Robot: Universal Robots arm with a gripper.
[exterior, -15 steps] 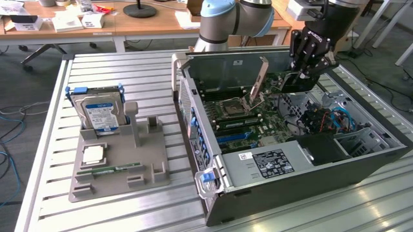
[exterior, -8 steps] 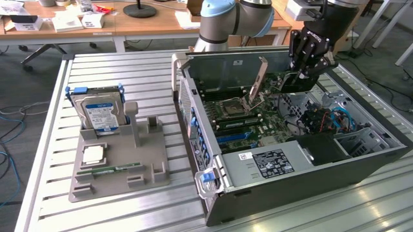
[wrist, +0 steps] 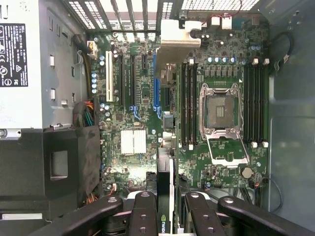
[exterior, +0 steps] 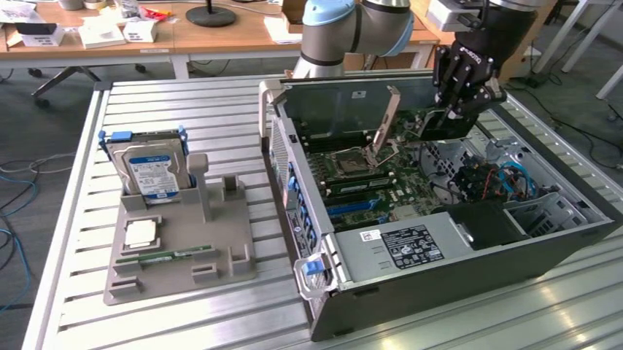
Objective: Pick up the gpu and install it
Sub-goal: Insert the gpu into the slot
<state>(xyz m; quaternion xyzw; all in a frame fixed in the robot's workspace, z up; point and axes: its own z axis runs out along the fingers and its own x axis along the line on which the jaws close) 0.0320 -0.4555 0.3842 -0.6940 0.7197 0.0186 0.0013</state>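
Holding gpu [exterior: 443, 130] on edge in gripper [exterior: 456, 109], clamped across both faces, just above motherboard [exterior: 375, 179] inside open case [exterior: 545, 240]. Held upright presumably so connector edge meets a slot straight. Not seated, by the look. From wrist view: lined up along motherboard's expansion slots [wrist: 133, 73], end bracket [wrist: 179, 37] toward rear grille. From exterior view: height above motherboard; hard drive [exterior: 151, 171] parked well away from motherboard.

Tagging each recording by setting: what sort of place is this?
Probably a robotics lab or workshop: an open computer case sits on a slatted metal bench, a parts fixture beside it, and office desks stand behind.
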